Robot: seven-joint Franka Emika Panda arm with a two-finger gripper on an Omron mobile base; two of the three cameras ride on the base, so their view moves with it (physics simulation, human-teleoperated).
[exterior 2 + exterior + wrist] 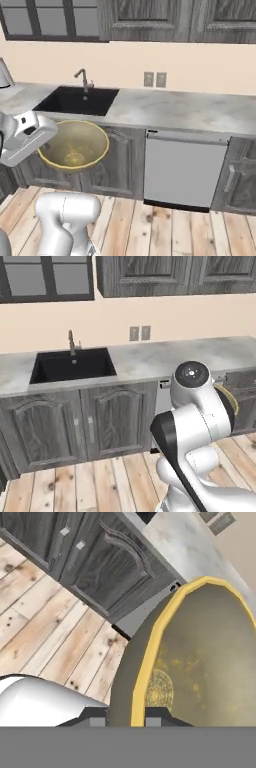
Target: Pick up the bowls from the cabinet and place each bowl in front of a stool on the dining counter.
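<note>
Nearest the hand camera is the golden rim of the tan-olive bowl (200,662), rising straight up between the two dark fingertips (97,716) of the tool (127,719), which is closed narrow on the bowl's wall, one tip outside and one inside. Pinching the rim this way lets the bowl hang off the hand with its opening facing mostly upward, a little tilted, a hold that looks meant for carrying rather than setting down.

From the right base view the bowl (75,145) hangs in the air in front of the lower cupboard doors (117,160), below the edge of the marble tabletop (175,112) and the black sink (77,100), touching neither. The white arm (200,416) hides most of it in the left base view, where only a sliver of yellow rim (231,398) peeks past the elbow.

The bowl is round and deep, dull olive outside, with a mottled yellowish inside and a faint ring pattern at the bottom (a bit like a fingerprint). It looks empty.

My guess is the robot is mid-transfer: this bowl is out of the cabinet and the dining counter is yet to be reached, with a wooden floor (75,486) beneath.
</note>
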